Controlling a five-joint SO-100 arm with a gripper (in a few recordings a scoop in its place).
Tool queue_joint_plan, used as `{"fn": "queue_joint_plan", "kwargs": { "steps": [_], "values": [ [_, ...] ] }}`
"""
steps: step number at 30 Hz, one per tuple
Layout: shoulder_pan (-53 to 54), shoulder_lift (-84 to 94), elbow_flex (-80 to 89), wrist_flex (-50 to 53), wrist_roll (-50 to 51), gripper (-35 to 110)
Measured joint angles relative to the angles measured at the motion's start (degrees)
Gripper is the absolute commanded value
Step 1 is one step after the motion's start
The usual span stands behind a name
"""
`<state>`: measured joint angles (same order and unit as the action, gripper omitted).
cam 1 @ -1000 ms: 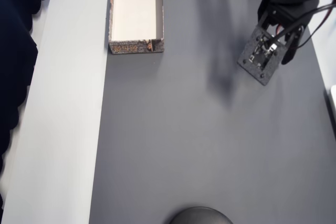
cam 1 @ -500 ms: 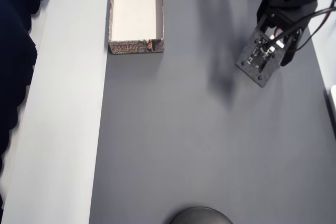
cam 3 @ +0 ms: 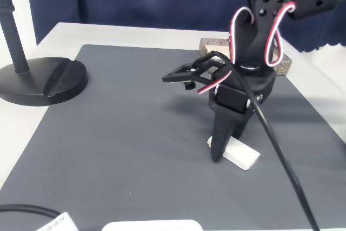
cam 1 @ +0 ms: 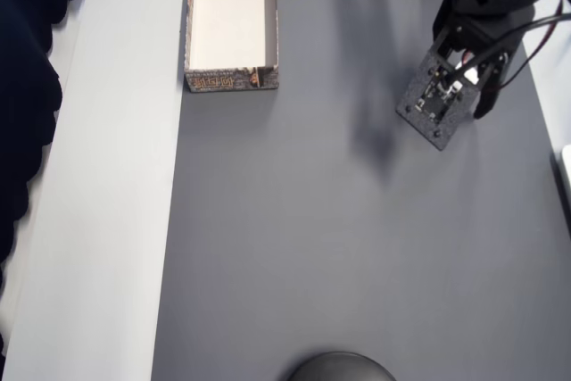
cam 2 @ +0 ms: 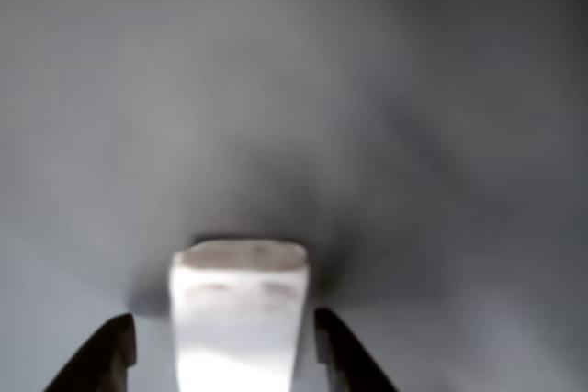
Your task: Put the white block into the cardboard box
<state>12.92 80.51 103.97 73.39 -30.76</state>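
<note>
The white block (cam 2: 239,319) lies flat on the dark grey mat, and in the fixed view the white block (cam 3: 240,155) rests under the downward-pointing black gripper (cam 3: 219,147). In the wrist view the gripper (cam 2: 223,337) is open, one dark fingertip (cam 2: 115,351) on each side of the block with slim gaps. In the overhead view the arm (cam 1: 464,60) at the upper right covers the block. The cardboard box (cam 1: 232,80), cream inside with mottled brown walls, stands at the top left, far from the gripper. Behind the arm the box (cam 3: 212,42) partly shows.
A black round stand base (cam 3: 43,79) with a pole sits at the mat's left in the fixed view; its edge (cam 1: 343,368) shows at the overhead bottom. A white table strip (cam 1: 107,176) borders the mat beside the box. Red-white cables (cam 3: 270,41) loop off the arm.
In the overhead view the wrist has crept slightly down and to the left over the second. The box has not moved.
</note>
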Motion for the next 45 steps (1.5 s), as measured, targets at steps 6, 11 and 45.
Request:
{"fn": "queue_joint_plan", "kwargs": {
  "steps": [6,11,45],
  "values": [
    [0.09,0.00,0.62,0.00,0.00,29],
    [0.09,0.00,0.79,-0.35,0.00,28],
    [-0.62,-1.85,-0.88,0.79,-0.35,-2]
  ]
}}
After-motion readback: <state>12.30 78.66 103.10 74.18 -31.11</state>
